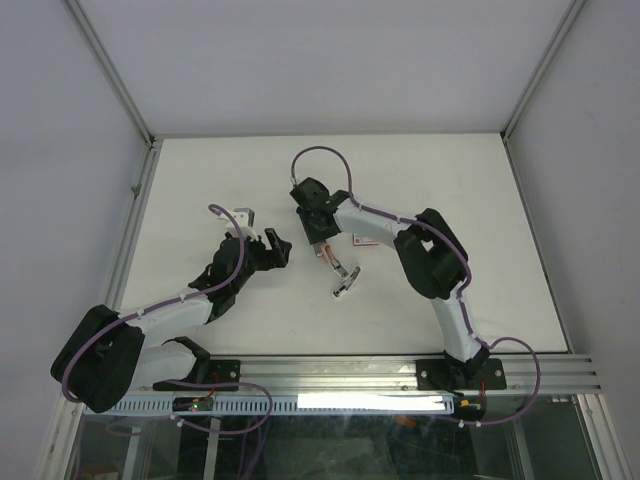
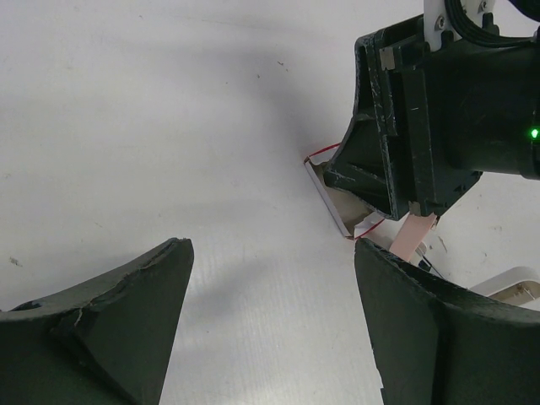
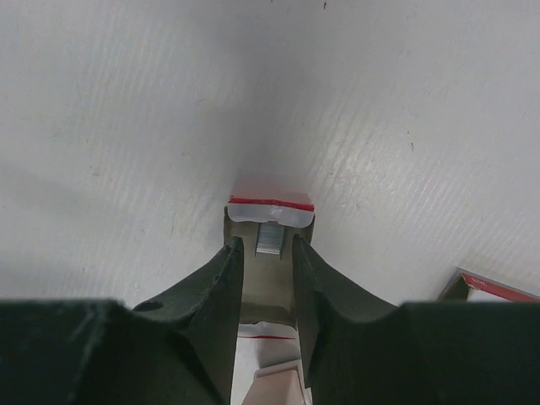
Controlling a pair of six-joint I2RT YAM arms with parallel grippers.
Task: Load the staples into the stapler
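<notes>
Lying between the dark fingers [image 3: 215,295] of the right pincer [image 3: 268,245], the staples [image 3: 270,211] are near the middle of the white worktop [image 1: 450,200]. The pincer is closed almost fully, its jaws reaching down between the two long sides of the pinkish-grey tray. A short silvery strip is seen in the narrow gap between the tips, and the red-edged end of the box sticks out past them. From the left wrist camera the box is seen tilted, one edge low against the worktop; whether it touches cannot be told.

The stapler [image 1: 345,283] is seen lying on the worktop, a little nearer the arm bases than the right pincer and apart from it, its halves spread in a V. The left pincer [image 1: 277,248] is held spread wide with nothing between its jaws, just to the left of the right pincer and pointed toward it. A red-edged white piece [image 1: 362,240] is seen on the worktop beside the right arm, on the side away from the left pincer.
</notes>
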